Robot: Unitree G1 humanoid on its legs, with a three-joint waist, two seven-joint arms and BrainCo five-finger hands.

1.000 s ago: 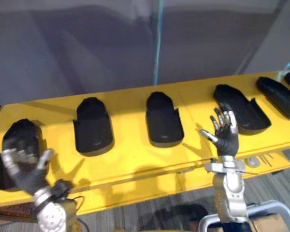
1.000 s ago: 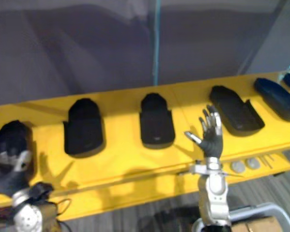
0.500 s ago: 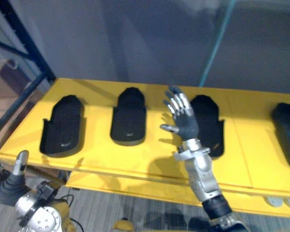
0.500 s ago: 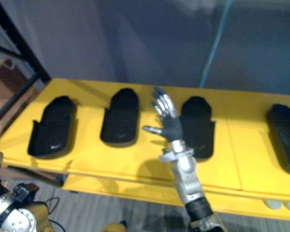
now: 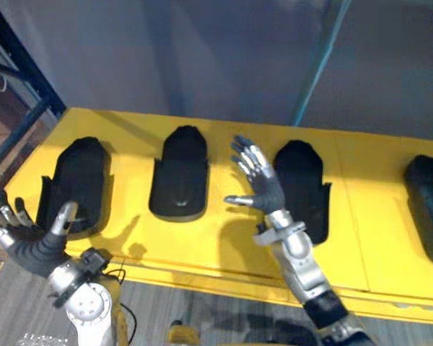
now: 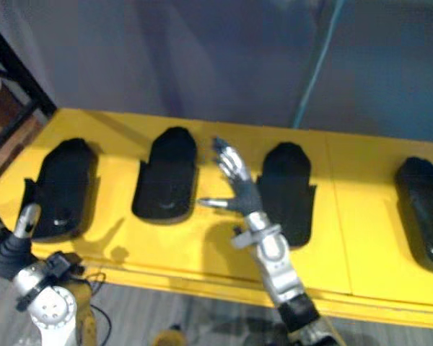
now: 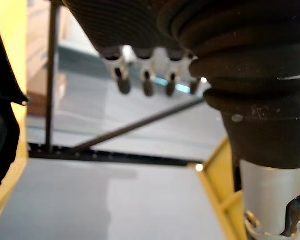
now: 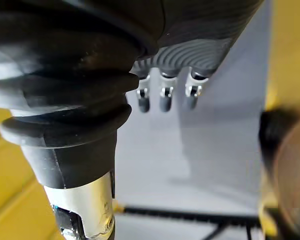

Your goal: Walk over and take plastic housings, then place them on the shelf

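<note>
Several black plastic housings lie in a row on a yellow shelf (image 5: 224, 238): one at the left (image 5: 79, 184), one beside it (image 5: 179, 171), one right of centre (image 5: 301, 186) and one at the right edge (image 5: 429, 205). My right hand (image 5: 269, 193) is raised above the shelf between the second and third housings, open with fingers spread, holding nothing. My left hand (image 5: 30, 249) is open at the lower left, before the shelf's front edge near the leftmost housing. Straight fingers (image 7: 145, 82) show in the left wrist view, and straight fingers (image 8: 162, 97) in the right wrist view.
A dark rack post (image 5: 22, 65) slants at the upper left, off the shelf's left end. A teal pole (image 5: 321, 61) rises behind the shelf against a grey wall. Grey carpet lies below the shelf's front edge.
The camera has swung left along the shelf. My left hand has stayed at about the same height with its fingers spread. My right hand sits further left over the shelf.
</note>
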